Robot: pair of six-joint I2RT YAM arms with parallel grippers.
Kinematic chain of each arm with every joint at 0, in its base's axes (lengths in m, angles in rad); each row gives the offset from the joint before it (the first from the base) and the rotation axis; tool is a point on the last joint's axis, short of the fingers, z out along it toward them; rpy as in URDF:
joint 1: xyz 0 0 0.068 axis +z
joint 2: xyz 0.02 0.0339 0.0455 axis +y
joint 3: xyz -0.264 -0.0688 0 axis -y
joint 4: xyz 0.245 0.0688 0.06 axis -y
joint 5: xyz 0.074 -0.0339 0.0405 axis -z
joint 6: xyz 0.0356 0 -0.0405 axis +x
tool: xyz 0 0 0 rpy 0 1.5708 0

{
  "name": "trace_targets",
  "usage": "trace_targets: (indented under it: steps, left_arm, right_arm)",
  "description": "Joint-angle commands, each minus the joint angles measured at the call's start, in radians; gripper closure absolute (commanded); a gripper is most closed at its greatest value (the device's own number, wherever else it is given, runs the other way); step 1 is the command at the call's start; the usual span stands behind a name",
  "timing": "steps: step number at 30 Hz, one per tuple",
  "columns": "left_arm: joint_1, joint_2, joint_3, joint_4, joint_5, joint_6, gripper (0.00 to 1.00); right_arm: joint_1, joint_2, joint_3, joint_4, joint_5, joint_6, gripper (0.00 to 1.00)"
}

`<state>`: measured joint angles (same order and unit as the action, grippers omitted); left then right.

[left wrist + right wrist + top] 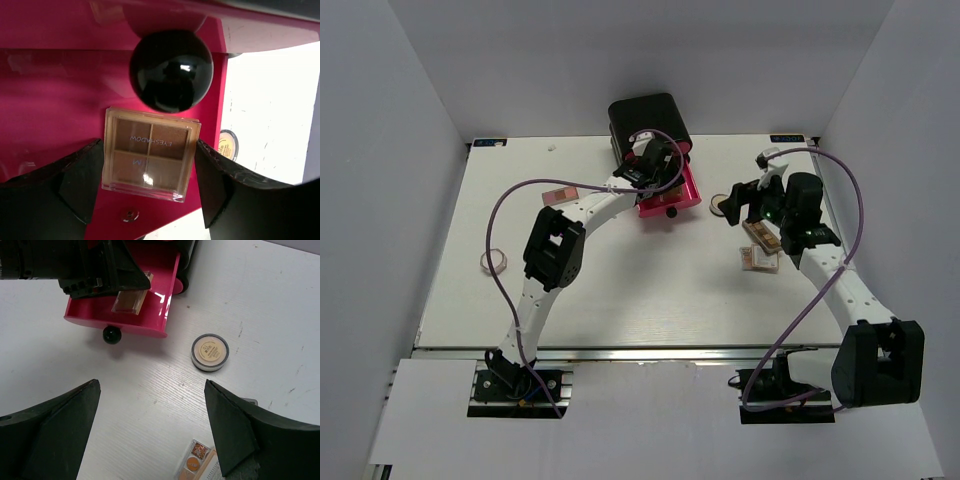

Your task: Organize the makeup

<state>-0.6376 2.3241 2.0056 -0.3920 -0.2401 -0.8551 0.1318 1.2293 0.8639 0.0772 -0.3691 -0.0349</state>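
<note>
Left end effector clamps a square brown eyeshadow palette over the open pink plastic drawer, one edge toward its black ball knob. Right end effector gapes near a round gold compact on the white counter.

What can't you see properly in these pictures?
Top view: inside of the pink drawer, covered by the left arm.
Left wrist view: round compact, half behind the drawer's wall.
Right wrist view: orange palette, cut by the bottom edge.
Top view: ring-like thing, too small to name.
</note>
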Motion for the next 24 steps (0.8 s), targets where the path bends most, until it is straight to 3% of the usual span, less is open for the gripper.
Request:
trace_targets:
  steps: [1,2,7,15,22,24]
  left_arm:
    - [-0.007,-0.017,0.058,-0.001,0.019,-0.033,0.23]
    - [-0.007,-0.017,0.059,0.005,0.022,-0.038,0.02]
    - [-0.010,-0.028,0.059,0.022,0.044,-0.029,0.02]
    - [-0.014,-0.112,0.032,0.064,0.087,0.020,0.02]
    - [-0.016,-0.328,-0.117,0.097,0.050,0.200,0.02]
    - [-0.014,-0.432,-0.224,0.125,-0.011,0.269,0.02]
  right_arm:
    - [-0.009,-0.037,-0.020,0.029,0.015,-0.031,0.11]
    - [-0.009,-0.039,-0.019,0.018,0.027,-0.039,0.11]
    - [-0.012,-0.027,-0.029,-0.010,0.073,-0.138,0.11]
    - [-0.061,0.214,0.190,-0.262,0.179,-0.252,0.13]
    - [-0.097,0.404,0.323,-0.427,0.252,-0.437,0.11]
    - [-0.100,0.458,0.363,-0.457,0.266,-0.465,0.11]
